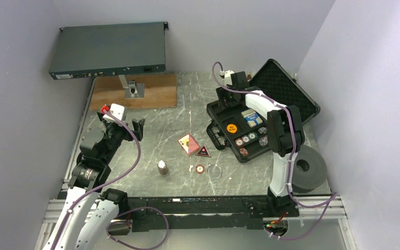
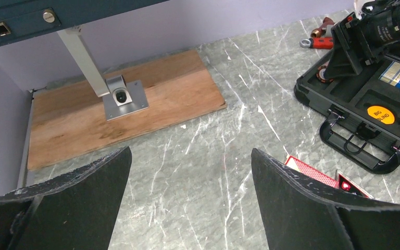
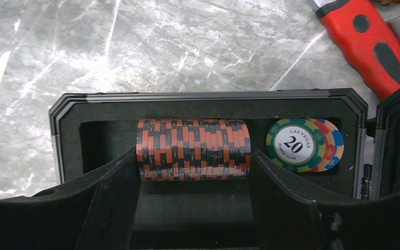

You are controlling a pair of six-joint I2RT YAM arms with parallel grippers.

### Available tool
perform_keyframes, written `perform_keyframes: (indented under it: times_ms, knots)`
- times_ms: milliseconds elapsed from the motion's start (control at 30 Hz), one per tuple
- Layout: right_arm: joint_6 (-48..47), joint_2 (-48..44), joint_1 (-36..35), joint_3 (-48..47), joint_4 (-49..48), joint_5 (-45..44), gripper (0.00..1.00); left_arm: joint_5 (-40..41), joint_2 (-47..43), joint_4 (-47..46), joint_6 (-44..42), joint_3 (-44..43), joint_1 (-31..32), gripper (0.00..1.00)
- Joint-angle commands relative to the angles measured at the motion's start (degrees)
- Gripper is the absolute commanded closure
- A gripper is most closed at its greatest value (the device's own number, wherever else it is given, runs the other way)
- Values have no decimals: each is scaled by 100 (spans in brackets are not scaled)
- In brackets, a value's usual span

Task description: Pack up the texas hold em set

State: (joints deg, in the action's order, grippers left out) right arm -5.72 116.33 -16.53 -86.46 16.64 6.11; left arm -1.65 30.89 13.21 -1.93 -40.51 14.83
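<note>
The case (image 1: 220, 112) lies open at the right of the table, lid (image 1: 286, 86) laid back, with decks and single chips already in its foam pockets. In the far trough, a stack (image 3: 194, 149) of orange-black chips lies on its side next to a few loose chips topped by a "20" chip (image 3: 297, 145). Step in hand, as judged: seating this stack. The right gripper (image 3: 194, 159) is at medium width, one finger against each end of the stack. Next move: release, then lift straight up so the row is not tipped. The right arm reaches forward over the case, wrist pointing down. A card (image 1: 188, 142), triangle (image 1: 203, 151) and chip (image 1: 200, 169) remain unpacked. The left gripper (image 2: 190, 151) is held high over the table, wide and empty.
</note>
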Motion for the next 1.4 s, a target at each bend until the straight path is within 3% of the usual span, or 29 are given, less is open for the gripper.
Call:
perform_keyframes:
  times_ms: [0, 67, 167, 367, 400, 500, 533, 600, 700, 767, 900, 1067, 1367]
  knots:
    - [-387, 106, 115, -147, -282, -1021, 92, -28, 31, -135, -35, -88, 25, 10]
    - [-395, 96, 115, -100, -364, -1205, 69, -26, 41, -133, -43, -80, 28, 10]
    - [-393, 49, 115, -107, -390, -1402, 49, -32, 54, -138, -44, -78, 16, 10]
    - [-190, -285, 77, -182, -371, -1407, 30, -72, 95, -130, -35, -97, 20, 10]
    - [-152, -333, 61, -220, -336, -1370, 21, -72, 105, -134, -35, -97, 24, 10]
    - [-122, -395, -56, -422, -110, -1440, 16, -79, 97, -136, -42, -88, 28, 10]
    - [-129, -411, -94, -466, -56, -1506, 3, -76, 95, -138, -44, -88, 28, 10]
    - [-104, -418, -157, -574, 75, -1609, 0, -81, 93, -131, -44, -88, 20, 10]
    - [45, -526, -192, -573, 90, -1586, 5, -65, 88, -123, -44, -97, 25, 10]
    - [249, -661, -201, -494, 12, -1357, 14, -76, 85, -121, -44, -96, 21, 10]
    - [692, -813, -201, -260, -263, -708, 52, -81, 79, -108, -44, -102, 22, 11]
    - [1084, -478, -200, -445, -70, -300, 78, -75, 44, -99, -50, -96, 22, 11]
    - [1389, -89, -192, -495, -22, 34, 84, -72, 16, -106, -53, -93, 26, 11]
